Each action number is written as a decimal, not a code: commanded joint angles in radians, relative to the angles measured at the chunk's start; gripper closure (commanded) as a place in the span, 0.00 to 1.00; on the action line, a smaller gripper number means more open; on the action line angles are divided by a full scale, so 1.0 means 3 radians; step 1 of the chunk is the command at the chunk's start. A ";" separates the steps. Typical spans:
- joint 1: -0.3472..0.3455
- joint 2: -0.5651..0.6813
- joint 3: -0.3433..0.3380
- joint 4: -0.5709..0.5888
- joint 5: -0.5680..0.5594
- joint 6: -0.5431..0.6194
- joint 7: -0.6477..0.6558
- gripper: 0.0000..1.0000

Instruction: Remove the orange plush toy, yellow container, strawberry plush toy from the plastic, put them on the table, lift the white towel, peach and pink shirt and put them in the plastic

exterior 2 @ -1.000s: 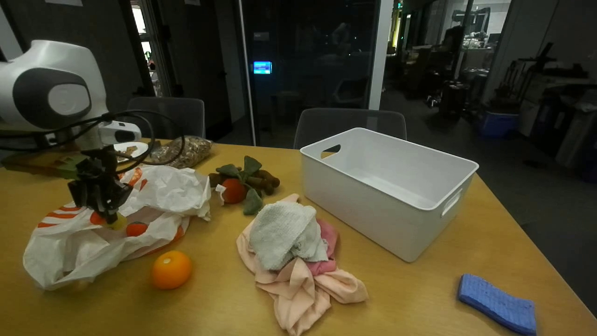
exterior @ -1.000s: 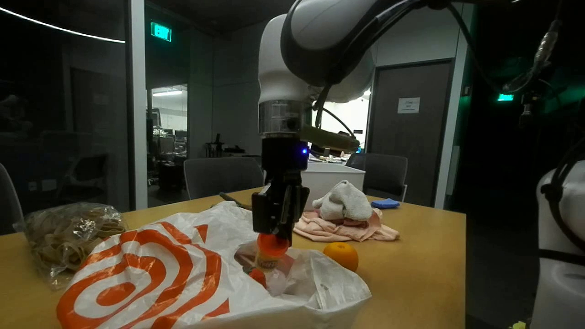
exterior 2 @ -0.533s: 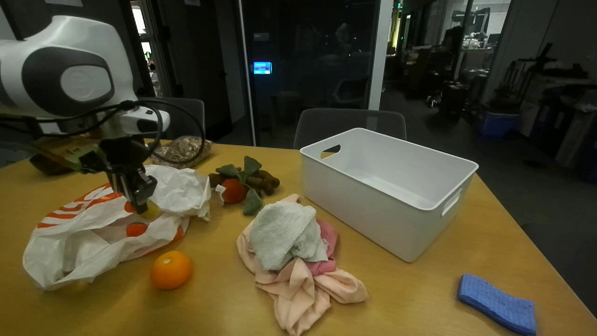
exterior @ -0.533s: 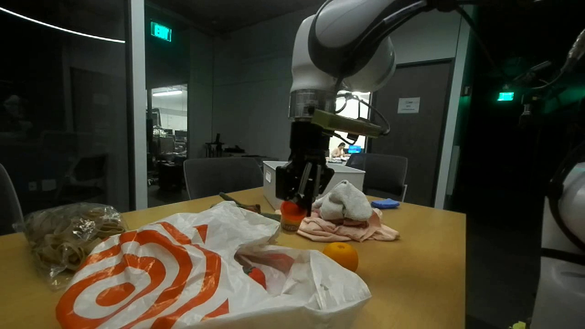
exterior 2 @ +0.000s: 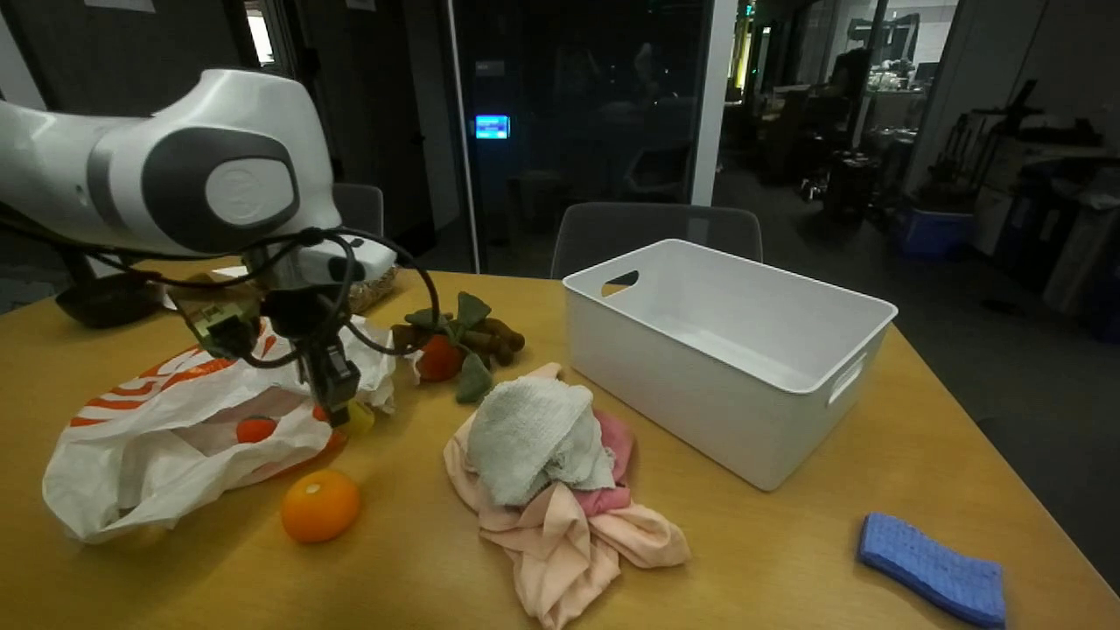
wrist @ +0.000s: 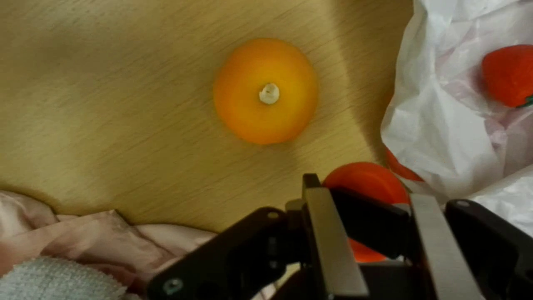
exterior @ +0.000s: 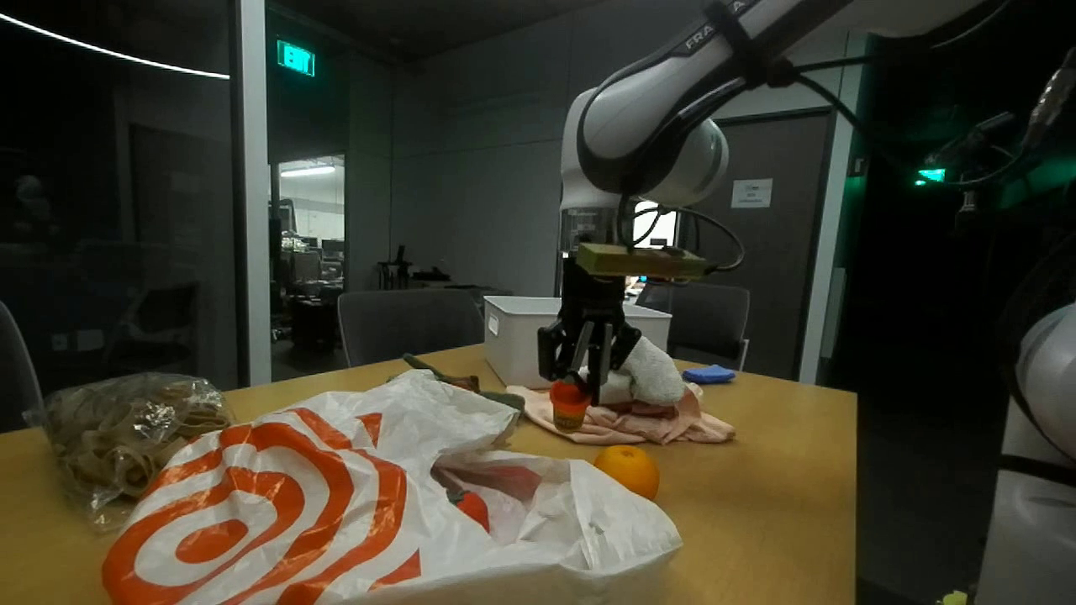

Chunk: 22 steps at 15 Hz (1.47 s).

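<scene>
"Which step are you recording?"

"Unloading, by my judgement. The gripper (exterior: 586,388) is pinching the tub (exterior: 569,410) near its top, holding it just outside the mouth of the bag (exterior: 378,496). Whether the base is touching anything, I cannot tell."

"And the remaining items?"

"The strawberry (exterior: 472,510) is lying inside the bag's mouth, so I am marking it outstanding. The orange (exterior 2: 320,507) is resting on the tabletop (exterior 2: 744,560) just beside the bag; I am counting it as unloaded. The towel (exterior 2: 532,442), peach cloth (exterior 2: 569,538) and pink cloth (exterior 2: 615,451) are lying in one heap, near but apart from the bag, awaiting loading."

"What is the next move calling for?"

"Lowering the tub upright beside the bag, off its loose edge, then releasing. A tilted base would be risking a roll. After that, I am expecting a reach into the bag for the strawberry, without catching the bag itself."
</scene>
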 commanded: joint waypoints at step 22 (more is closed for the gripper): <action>0.0741 0.0115 0.0161 0.0037 0.0446 0.0276 -0.0530 0.00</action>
